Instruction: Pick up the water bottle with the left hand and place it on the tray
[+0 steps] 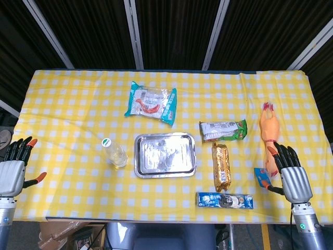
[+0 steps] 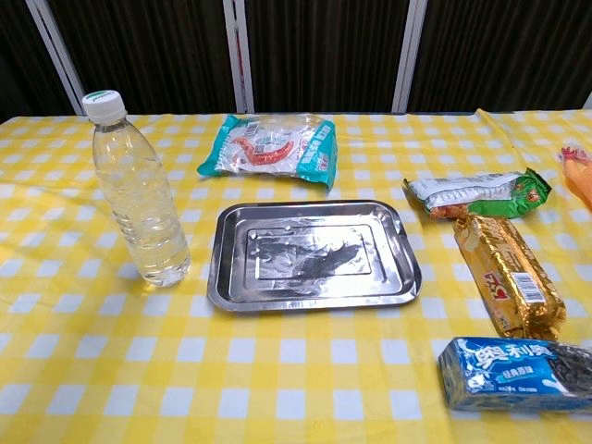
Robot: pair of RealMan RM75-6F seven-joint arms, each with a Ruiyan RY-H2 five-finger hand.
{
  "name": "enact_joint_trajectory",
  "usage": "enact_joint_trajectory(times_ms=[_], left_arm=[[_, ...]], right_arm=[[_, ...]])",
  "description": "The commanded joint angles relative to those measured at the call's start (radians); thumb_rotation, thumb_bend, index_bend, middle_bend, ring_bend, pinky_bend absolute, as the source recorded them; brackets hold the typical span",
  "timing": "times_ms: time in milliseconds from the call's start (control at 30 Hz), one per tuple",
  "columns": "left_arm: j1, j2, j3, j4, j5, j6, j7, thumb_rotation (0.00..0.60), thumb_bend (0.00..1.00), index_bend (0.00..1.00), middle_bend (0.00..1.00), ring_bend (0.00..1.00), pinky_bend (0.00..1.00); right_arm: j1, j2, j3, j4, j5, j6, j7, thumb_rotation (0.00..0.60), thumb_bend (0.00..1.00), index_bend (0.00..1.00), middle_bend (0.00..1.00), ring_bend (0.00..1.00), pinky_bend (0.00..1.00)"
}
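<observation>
A clear water bottle [image 1: 115,154] [image 2: 138,191] with a white cap stands upright on the yellow checked cloth, just left of the steel tray [image 1: 165,154] [image 2: 313,254]. The tray is bare. My left hand [image 1: 14,169] hovers at the table's left edge, well left of the bottle, fingers spread and holding nothing. At the right edge my right hand [image 1: 291,176] is open too, next to a rubber chicken. Neither hand shows in the chest view.
A teal snack packet [image 1: 151,102] [image 2: 270,148] lies behind the tray. Right of the tray are a green packet [image 1: 223,130] [image 2: 478,193], a gold biscuit pack [image 1: 221,166] [image 2: 508,275] and a blue cookie pack [image 1: 224,200] [image 2: 518,373]. A rubber chicken [image 1: 269,134] lies far right.
</observation>
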Motion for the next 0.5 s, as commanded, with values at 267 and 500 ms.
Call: enact_joint_trajectory(times_ms=[267, 500], left_arm=[[-0.001, -0.002, 0.003, -0.016, 0.014, 0.009, 0.010, 0.600, 0.21, 0.08, 0.03, 0.00, 0.00], [-0.007, -0.005, 0.004, -0.020, 0.007, -0.010, -0.011, 0.600, 0.21, 0.08, 0.04, 0.00, 0.01]], right_arm=[[-0.010, 0.009, -0.008, -0.008, -0.010, 0.014, -0.008, 0.600, 0.05, 0.11, 0.00, 0.04, 0.00], [-0.016, 0.021, -0.007, -0.024, -0.001, 0.015, -0.008, 0.600, 0.05, 0.11, 0.00, 0.04, 0.00]])
